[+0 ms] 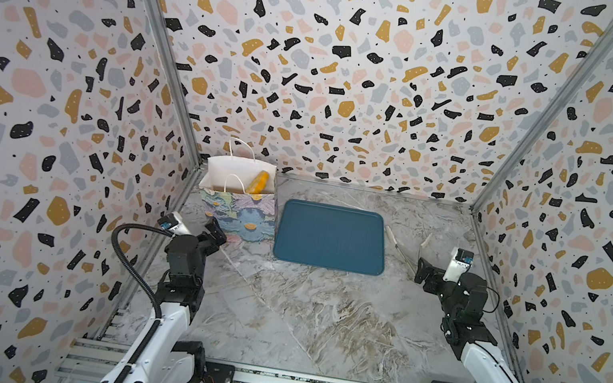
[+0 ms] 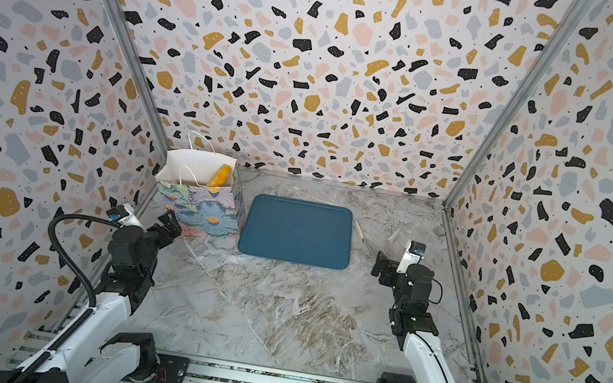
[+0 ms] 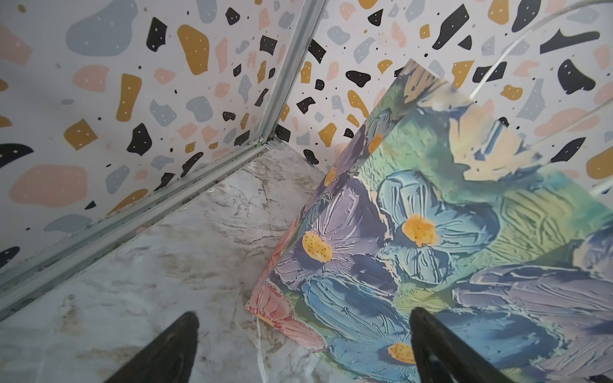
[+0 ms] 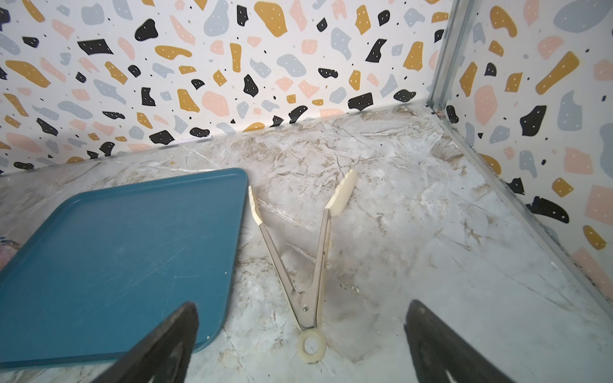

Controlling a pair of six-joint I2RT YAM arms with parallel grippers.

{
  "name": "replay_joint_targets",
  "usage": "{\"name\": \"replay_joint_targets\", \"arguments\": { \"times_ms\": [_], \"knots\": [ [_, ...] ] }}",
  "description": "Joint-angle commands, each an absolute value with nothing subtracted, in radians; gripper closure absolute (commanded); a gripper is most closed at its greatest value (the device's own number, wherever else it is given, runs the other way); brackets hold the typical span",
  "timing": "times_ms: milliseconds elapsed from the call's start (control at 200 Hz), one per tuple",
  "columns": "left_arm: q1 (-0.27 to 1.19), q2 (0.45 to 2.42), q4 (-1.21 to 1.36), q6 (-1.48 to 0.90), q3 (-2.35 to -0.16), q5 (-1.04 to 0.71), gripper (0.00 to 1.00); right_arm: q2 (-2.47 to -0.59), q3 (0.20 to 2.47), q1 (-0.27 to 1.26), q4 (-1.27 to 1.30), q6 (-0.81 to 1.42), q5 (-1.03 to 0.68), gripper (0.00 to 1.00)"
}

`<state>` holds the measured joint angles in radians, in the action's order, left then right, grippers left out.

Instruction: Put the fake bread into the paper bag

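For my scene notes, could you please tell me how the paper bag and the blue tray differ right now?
The paper bag stands upright and boxy; the blue tray lies flat. The paper bag is flower-printed outside, the blue tray plain. The paper bag holds a fake bread at its mouth; the blue tray carries nothing. Both rest side by side on the marble table.

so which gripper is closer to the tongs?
Right. The right gripper hovers open close to the ring end of the tongs; the left gripper is far off, at the paper bag.
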<state>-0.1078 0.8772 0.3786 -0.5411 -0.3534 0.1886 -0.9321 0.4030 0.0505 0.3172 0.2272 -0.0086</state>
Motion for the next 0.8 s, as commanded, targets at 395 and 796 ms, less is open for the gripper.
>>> {"name": "replay_joint_targets", "arguments": {
  "times_ms": [395,796],
  "knots": [
    [0.023,0.994,0.777,-0.282,-0.162,0.464,0.0,-0.893,0.216,0.047,0.635,0.192,-0.01,0.01],
    [0.048,1.208,1.084,-0.167,-0.132,0.539,0.0,-0.916,0.144,0.045,0.772,0.156,0.011,0.01]
  ]
}}
